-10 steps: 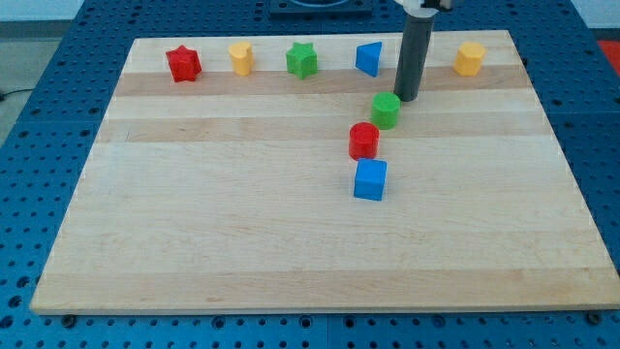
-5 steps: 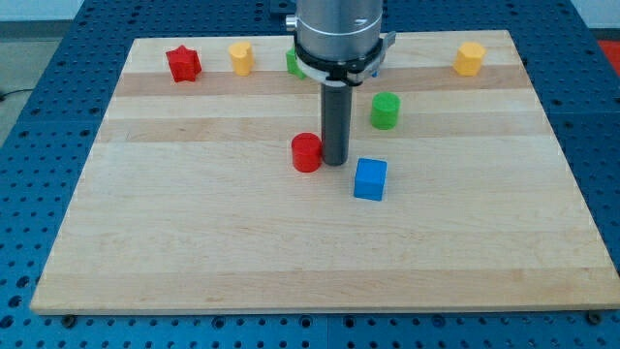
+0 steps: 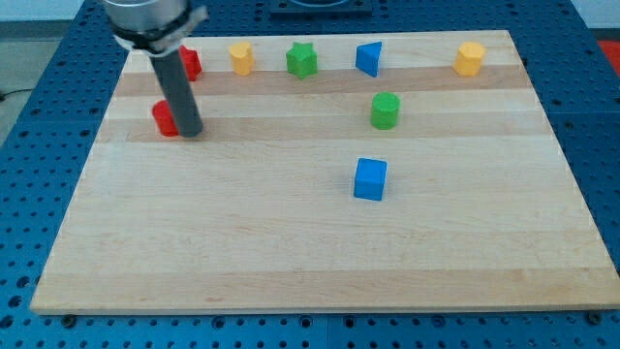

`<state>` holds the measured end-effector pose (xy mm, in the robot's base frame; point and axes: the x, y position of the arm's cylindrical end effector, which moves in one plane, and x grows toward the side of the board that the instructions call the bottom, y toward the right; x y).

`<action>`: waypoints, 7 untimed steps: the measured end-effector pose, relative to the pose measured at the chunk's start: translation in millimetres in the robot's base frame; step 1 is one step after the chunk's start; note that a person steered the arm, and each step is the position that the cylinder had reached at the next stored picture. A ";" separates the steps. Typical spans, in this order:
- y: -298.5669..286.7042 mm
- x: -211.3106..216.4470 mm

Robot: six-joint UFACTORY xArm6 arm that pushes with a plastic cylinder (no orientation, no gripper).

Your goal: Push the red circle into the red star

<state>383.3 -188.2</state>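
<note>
The red circle (image 3: 164,118) lies near the board's left side, partly hidden behind my rod. My tip (image 3: 189,132) touches its right side. The red star (image 3: 191,63) sits at the top left, straight above the circle with a gap between them, and is partly covered by the rod's upper part.
Along the top edge stand a yellow block (image 3: 241,57), a green star (image 3: 302,59), a blue block (image 3: 368,58) and a yellow block (image 3: 470,57). A green cylinder (image 3: 386,111) and a blue cube (image 3: 370,179) lie right of centre on the wooden board (image 3: 320,262).
My tip has swept from the board's middle to the left, pushing the red circle leftwards and upwards. The circle now lies just below the red star. The other blocks have not moved.
</note>
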 end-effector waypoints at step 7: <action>-9.5 -57.8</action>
